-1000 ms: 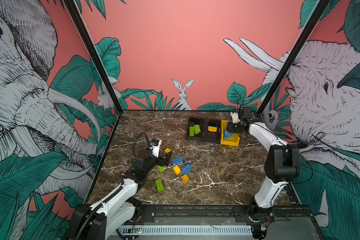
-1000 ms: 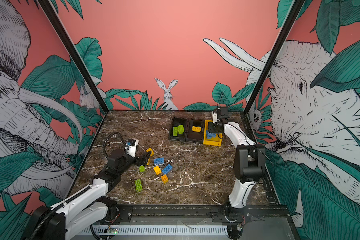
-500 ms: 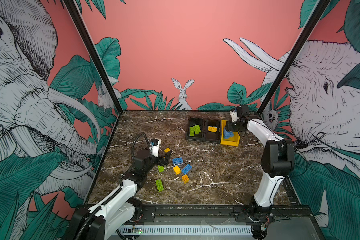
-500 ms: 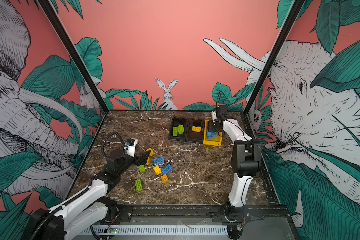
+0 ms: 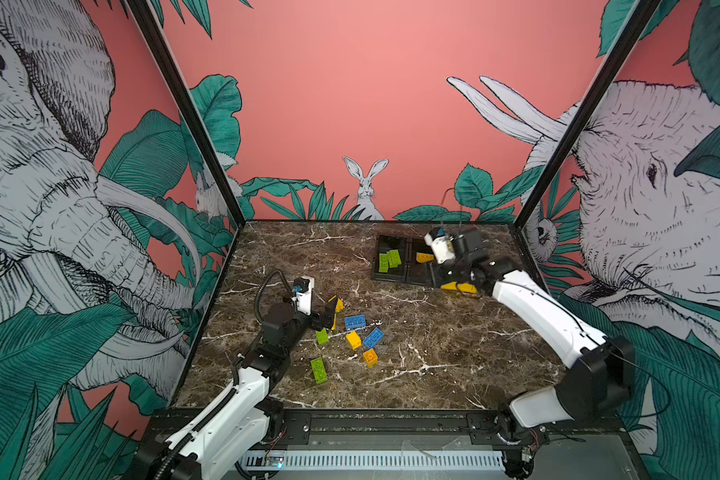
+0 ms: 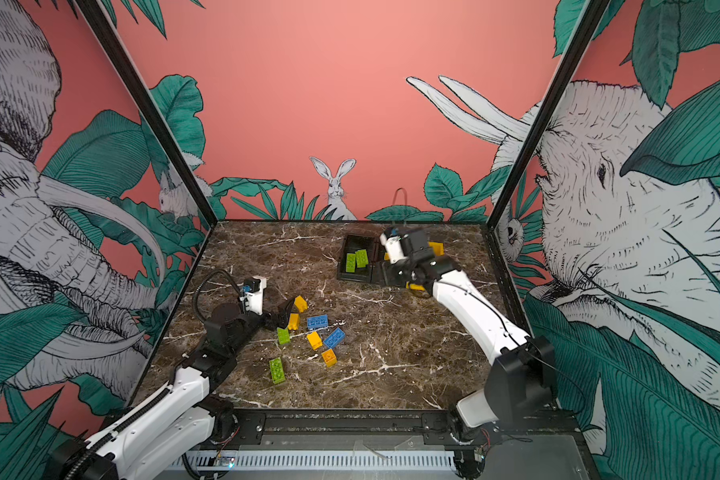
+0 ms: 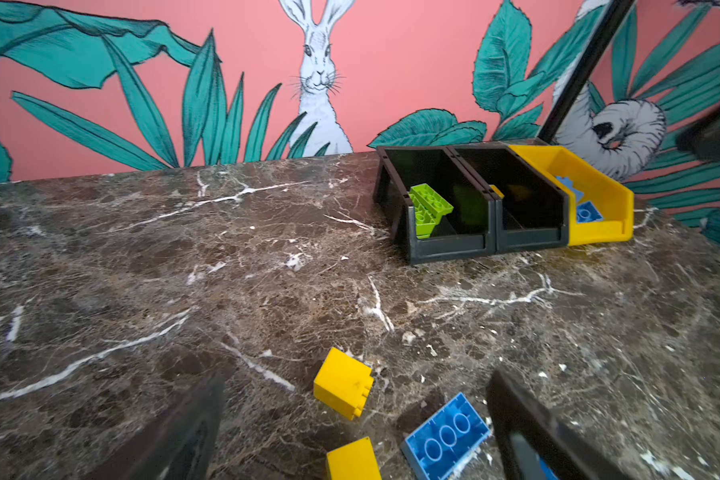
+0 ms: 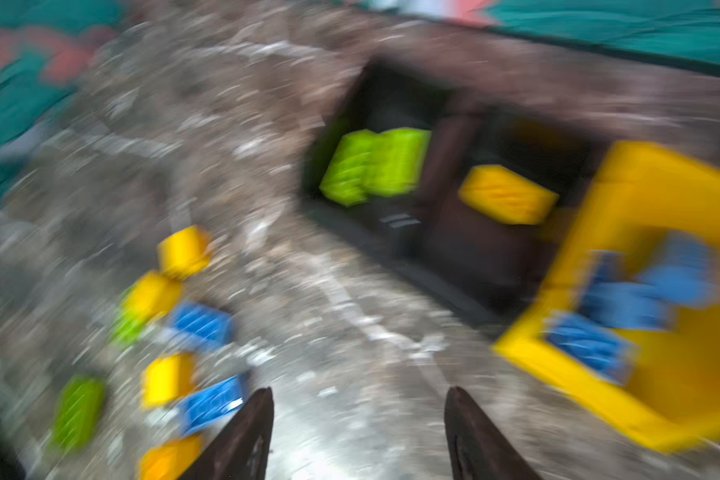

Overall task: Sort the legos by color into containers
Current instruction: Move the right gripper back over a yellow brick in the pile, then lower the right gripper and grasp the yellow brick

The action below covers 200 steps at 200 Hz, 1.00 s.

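Several loose legos lie left of centre: blue ones (image 5: 355, 321), yellow ones (image 5: 353, 340) and green ones (image 5: 319, 370). My left gripper (image 5: 331, 313) hovers open low over a yellow brick (image 7: 342, 388), a second yellow brick (image 7: 352, 459) and a blue brick (image 7: 445, 436). At the back stand the containers: a black bin (image 5: 385, 276) with green bricks (image 5: 389, 259), a black bin (image 7: 528, 237) with a yellow brick (image 5: 424, 257), and a yellow bin (image 7: 599, 237) with blue bricks (image 7: 587, 212). My right gripper (image 8: 359, 399) is open and empty, above the bins' front.
The right arm (image 5: 537, 316) covers most of the yellow bin in both top views. Marble table (image 5: 433, 353) is walled by printed panels, with black posts (image 5: 533, 199) at the back corners. The right wrist view is motion-blurred.
The right gripper has gone from shut to open and swung from over the yellow bin leftward toward the black bins' front. The left arm has barely moved.
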{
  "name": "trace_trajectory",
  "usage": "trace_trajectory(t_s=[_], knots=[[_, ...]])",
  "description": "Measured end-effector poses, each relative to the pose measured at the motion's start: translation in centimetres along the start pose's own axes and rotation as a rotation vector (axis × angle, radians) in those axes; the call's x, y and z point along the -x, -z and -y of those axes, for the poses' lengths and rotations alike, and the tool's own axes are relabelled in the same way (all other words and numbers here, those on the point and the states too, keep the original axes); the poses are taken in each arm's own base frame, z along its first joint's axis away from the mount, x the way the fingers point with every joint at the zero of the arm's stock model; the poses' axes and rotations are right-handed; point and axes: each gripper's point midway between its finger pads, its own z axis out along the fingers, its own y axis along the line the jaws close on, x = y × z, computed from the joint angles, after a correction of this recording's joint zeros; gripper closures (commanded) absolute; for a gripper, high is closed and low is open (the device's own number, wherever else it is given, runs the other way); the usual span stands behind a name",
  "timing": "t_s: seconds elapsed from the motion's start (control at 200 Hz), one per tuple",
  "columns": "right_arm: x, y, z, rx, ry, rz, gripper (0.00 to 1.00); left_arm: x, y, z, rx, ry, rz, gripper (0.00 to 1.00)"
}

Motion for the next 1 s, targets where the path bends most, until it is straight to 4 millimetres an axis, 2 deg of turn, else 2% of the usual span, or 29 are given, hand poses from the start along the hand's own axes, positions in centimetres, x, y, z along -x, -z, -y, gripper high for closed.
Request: trace_trajectory(t_s=[0.065,0.125,0.195,0.265,0.38,0.515,0.73,0.865,1.0], knots=[[-3.4,-1.2,-4.3,0.067,0.038,-0.075,0.36,-0.1,0.1,-0.8,0.043,0.014,-0.004,0.01],[-6.8,-2.4,-6.7,0.085,0.046,-0.154,0.35,-0.4,0.2,-1.6,0.077,0.034,-0.014,0.01],[-10.1,-3.4,-8.5,0.065,0.06,-0.231,0.35,-0.7,0.2,-2.6,0.11,0.066,-0.025,0.01],[-12.4,-4.3,-10.7,0.063,0.087,-0.285,0.35,-0.9,0.2,-4.0,0.148,0.107,-0.031,0.01],[-15.1,-5.6,-13.6,0.061,0.132,-0.355,0.34,-1.5,0.2,-5.5,0.186,0.165,-0.043,0.01],[-16.2,-7.4,-14.7,0.026,0.149,-0.396,0.34,-1.5,0.4,-5.4,0.171,0.185,-0.039,0.01],[-16.2,-9.8,-15.4,-0.014,0.158,-0.426,0.35,-0.6,1.4,-5.4,0.181,0.191,0.006,0.01],[-16.7,-10.9,-15.1,-0.05,0.167,-0.456,0.43,-0.3,1.8,-5.5,0.185,0.196,0.019,0.01],[-17.4,-11.1,-14.6,-0.071,0.168,-0.481,0.53,-0.6,1.7,-5.5,0.186,0.2,0.006,0.01]])
